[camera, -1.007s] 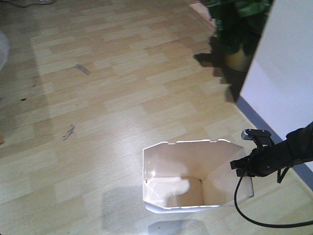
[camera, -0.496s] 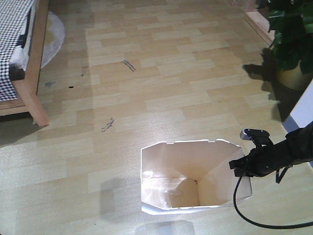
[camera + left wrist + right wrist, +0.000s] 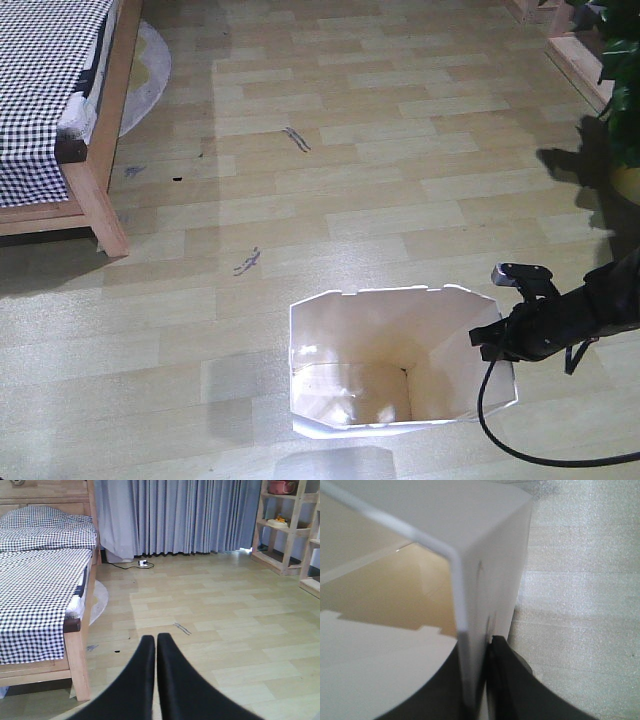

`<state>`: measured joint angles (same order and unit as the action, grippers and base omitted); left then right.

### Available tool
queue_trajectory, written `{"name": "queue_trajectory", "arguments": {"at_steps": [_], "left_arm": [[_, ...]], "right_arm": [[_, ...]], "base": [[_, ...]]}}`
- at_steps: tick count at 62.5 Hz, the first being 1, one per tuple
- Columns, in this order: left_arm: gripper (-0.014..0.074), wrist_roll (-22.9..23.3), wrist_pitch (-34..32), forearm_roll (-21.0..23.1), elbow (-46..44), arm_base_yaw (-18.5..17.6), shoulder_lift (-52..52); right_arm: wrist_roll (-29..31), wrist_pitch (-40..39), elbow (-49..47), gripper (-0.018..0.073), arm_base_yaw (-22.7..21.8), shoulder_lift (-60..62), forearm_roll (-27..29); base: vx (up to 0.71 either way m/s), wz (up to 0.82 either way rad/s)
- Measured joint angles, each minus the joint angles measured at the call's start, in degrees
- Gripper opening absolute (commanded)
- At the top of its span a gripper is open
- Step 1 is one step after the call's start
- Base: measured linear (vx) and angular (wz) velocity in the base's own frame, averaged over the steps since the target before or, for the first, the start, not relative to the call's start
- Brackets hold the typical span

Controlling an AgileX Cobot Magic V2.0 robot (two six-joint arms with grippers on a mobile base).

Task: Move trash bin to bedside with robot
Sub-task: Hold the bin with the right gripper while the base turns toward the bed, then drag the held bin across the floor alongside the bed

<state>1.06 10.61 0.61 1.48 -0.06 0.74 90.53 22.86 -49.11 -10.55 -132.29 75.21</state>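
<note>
status from my end: my right gripper (image 3: 481, 672) is clamped onto the right-hand wall of the trash bin (image 3: 370, 325). one finger is inside against the cream lining and the other runs down the white outside, with the thin plastic pinched between them just under a rim corner. the jaws are only as far apart as that wall is thick.

my left gripper (image 3: 154, 639) has its two black fingers pressed together with nothing between them. it's pointing out over the floor (image 3: 240, 625) toward the curtains (image 3: 175, 515).

the trash bin hangs from my right gripper above the light wood planks, low in the front view. the bed (image 3: 55, 110), checkered bedding on a wooden frame, is off to the upper left and well apart from it, with floor between. a black cable (image 3: 487, 415) loops down from my right arm just beside the bin's right side. a potted plant (image 3: 625, 100) sits at the right edge.
</note>
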Motion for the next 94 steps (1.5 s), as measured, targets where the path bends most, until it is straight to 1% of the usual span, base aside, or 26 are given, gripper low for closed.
{"name": "queue_trajectory", "arguments": {"at_steps": [36, 94], "left_arm": [[-0.0006, 0.0, 0.0, 0.0, 0.0, 0.0, 0.0], [-0.0006, 0.0, 0.0, 0.0, 0.0, 0.0, 0.0]], "right_arm": [[0.0, -0.05, 0.0, -0.0005, 0.0, 0.0, 0.0], [0.0, -0.48, 0.0, -0.0005, 0.0, 0.0, 0.0]], "base": [[0.13, 0.03], [0.2, 0.04]]}}
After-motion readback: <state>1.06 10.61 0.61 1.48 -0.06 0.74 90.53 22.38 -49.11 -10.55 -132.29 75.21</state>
